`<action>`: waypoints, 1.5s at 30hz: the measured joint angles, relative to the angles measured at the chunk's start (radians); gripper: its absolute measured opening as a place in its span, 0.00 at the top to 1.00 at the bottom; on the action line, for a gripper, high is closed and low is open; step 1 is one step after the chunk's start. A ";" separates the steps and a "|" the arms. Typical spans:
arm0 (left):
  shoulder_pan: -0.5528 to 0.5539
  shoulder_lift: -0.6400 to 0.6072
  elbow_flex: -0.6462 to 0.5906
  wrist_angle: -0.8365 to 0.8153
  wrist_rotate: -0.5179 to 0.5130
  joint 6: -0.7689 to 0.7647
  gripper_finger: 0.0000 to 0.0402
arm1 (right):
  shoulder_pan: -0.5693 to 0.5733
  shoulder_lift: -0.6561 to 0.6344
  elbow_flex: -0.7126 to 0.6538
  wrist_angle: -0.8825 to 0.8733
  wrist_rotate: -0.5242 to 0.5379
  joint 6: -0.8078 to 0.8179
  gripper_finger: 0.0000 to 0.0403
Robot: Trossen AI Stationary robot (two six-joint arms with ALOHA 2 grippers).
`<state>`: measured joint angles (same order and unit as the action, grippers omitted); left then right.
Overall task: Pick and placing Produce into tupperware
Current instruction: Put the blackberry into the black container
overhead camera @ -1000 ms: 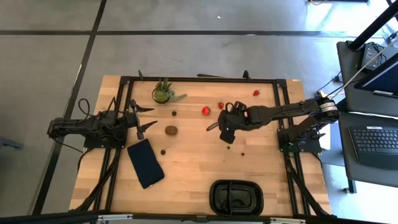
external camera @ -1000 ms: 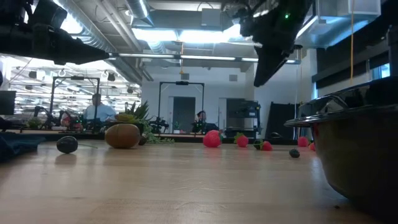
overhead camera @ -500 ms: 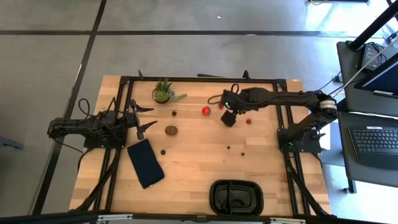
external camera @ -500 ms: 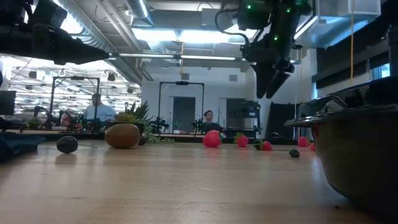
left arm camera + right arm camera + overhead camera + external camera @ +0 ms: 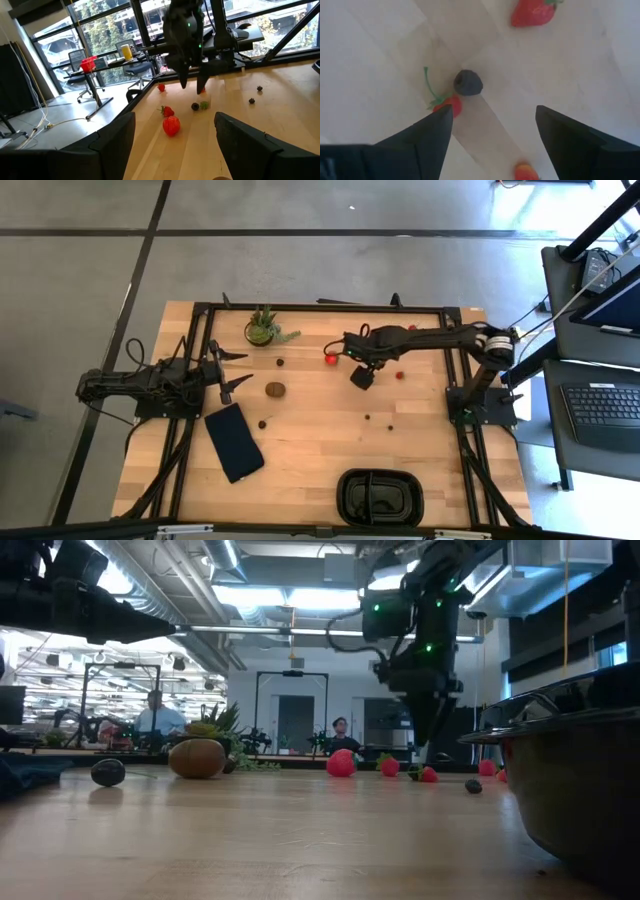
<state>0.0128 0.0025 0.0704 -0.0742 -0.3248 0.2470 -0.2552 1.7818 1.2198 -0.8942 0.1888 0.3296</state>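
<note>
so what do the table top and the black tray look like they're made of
Table top: pale wood, matte, with visible grain and plank seams. Tray: likely moulded plastic, black and slightly glossy, with rounded corners and inner dividers; the low view shows a sheen on its wall.

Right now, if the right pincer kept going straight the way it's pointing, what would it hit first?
The right pincer is open and points down at the table. Straight ahead, between its fingers, lies a small dark berry with a small red cherry-like fruit beside it. It would probably meet the berry first, though the depth is hard to judge.
</note>
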 joint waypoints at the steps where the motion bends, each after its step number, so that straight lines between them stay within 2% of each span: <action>1: 0.000 0.000 0.000 0.000 0.000 0.000 0.34 | -0.002 0.010 0.000 0.006 0.000 -0.001 0.29; 10: 0.000 0.000 0.000 0.000 0.000 0.000 0.34 | -0.030 0.054 0.000 0.081 -0.026 -0.005 0.29; 30: 0.000 0.000 0.000 -0.001 0.000 0.001 0.34 | -0.038 0.158 0.003 0.116 -0.087 -0.021 0.30; 35: 0.000 0.000 0.000 0.000 0.000 0.001 0.34 | -0.040 0.162 0.004 0.117 -0.093 -0.020 0.36; 45: 0.000 0.000 0.000 0.000 0.000 0.001 0.34 | -0.039 0.165 0.003 0.120 -0.104 -0.020 0.58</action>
<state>0.0128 0.0025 0.0704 -0.0746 -0.3248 0.2478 -0.2947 1.9469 1.2228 -0.7742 0.0845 0.3091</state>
